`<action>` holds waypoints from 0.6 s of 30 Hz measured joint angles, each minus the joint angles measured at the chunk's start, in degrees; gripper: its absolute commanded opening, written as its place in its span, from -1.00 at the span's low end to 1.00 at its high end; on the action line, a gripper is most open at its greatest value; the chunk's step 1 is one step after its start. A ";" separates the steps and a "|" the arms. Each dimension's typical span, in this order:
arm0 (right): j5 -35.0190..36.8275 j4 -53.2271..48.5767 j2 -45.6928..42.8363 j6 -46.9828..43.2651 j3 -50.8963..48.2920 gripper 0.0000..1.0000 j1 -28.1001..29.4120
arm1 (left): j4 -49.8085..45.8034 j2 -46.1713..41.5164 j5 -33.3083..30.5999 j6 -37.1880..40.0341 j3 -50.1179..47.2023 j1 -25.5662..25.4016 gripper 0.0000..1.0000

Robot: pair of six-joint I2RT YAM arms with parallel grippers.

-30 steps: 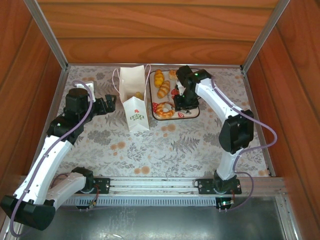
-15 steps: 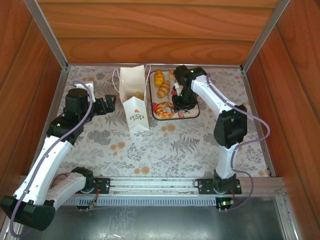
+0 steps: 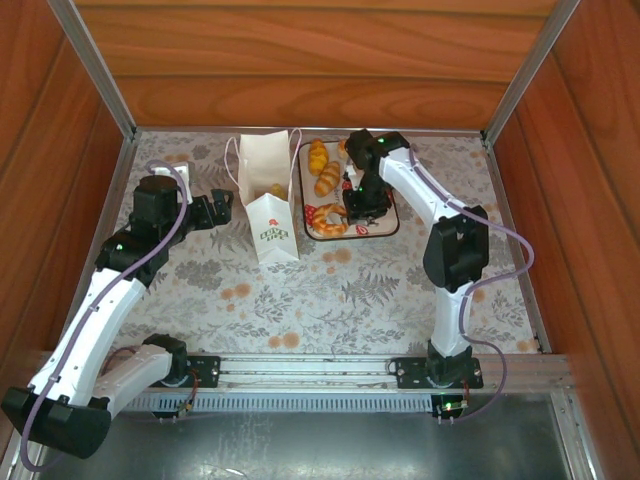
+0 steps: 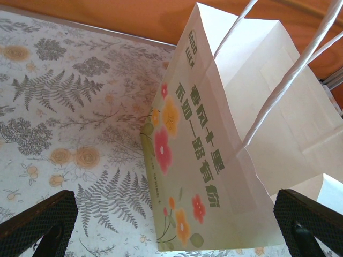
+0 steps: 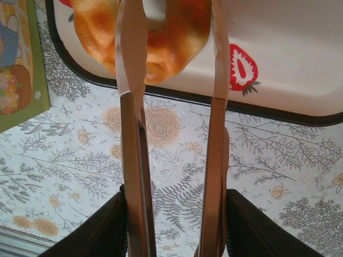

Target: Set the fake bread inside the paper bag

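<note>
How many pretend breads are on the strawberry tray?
4 show on the white strawberry-print tray: one golden croissant far left, another just nearer, a glazed ring donut near left, and part of a golden one at the far edge. The white right arm may hide more.

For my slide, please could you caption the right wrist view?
Open right gripper poised over ring donut on strawberry-print tray.
</note>
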 measured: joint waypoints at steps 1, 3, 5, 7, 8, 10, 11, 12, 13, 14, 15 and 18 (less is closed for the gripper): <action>0.00 -0.37 0.20 -0.13 0.00 -0.07 0.00 | 0.00 0.04 0.00 0.02 0.00 0.00 1.00; 0.00 -0.76 0.35 -0.28 0.00 -0.11 0.00 | 0.00 0.04 0.00 0.02 0.00 0.00 1.00; 0.15 -0.87 0.35 -0.37 0.00 -0.15 0.00 | 0.00 0.07 0.00 0.02 0.00 0.00 1.00; 0.28 -0.90 0.35 -0.42 0.00 -0.21 0.00 | 0.00 0.13 -0.02 0.02 0.00 0.00 1.00; 0.46 -0.90 0.35 -0.48 0.00 -0.24 0.00 | 0.00 0.15 0.00 0.02 0.00 0.00 1.00; 0.57 -0.87 0.35 -0.57 0.00 -0.29 0.00 | 0.00 0.15 0.00 0.02 0.00 0.00 1.00; 0.61 -0.87 0.35 -0.70 0.00 -0.32 0.00 | 0.00 0.15 0.00 0.00 0.00 0.00 1.00; 0.66 -0.87 0.35 -0.74 0.00 -0.35 0.00 | 0.00 0.15 0.00 0.00 0.00 0.00 1.00; 0.68 -0.90 0.35 -0.76 0.00 -0.37 0.00 | 0.00 0.15 -0.02 0.00 0.00 0.00 1.00; 0.76 -0.90 0.33 -0.81 0.00 -0.40 0.00 | 0.00 0.15 0.00 0.00 0.00 0.00 1.00; 0.85 -0.87 0.28 -0.85 0.00 -0.41 0.00 | 0.00 0.15 0.00 0.02 0.02 0.00 1.00; 1.18 -0.83 -0.33 -0.83 0.00 -0.43 0.00 | 0.00 0.15 0.00 0.00 0.02 0.00 1.00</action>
